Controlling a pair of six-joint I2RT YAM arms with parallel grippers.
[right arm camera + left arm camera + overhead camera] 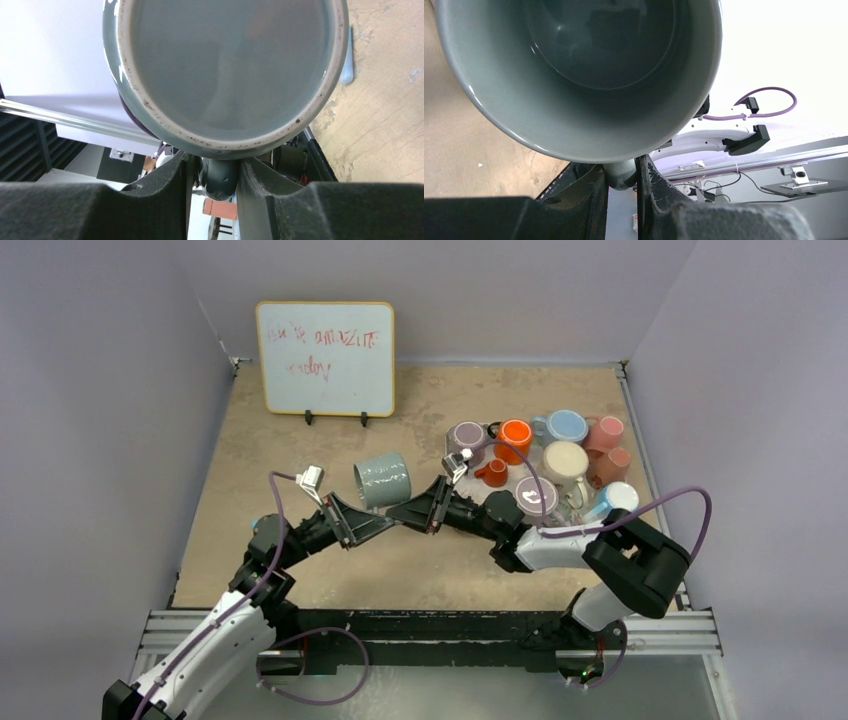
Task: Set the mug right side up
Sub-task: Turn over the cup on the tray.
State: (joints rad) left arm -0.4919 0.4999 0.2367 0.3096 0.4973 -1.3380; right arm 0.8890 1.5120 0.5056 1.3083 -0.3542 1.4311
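One mug [382, 481] (grey) in left gripper [622, 175]

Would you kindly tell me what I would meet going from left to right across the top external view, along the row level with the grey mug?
left wrist camera → grey mug → right wrist camera → small orange cup → cream mug → pink mug

One grey mug [382, 481], nine coloured mugs [565, 460], one whiteboard [325, 358]
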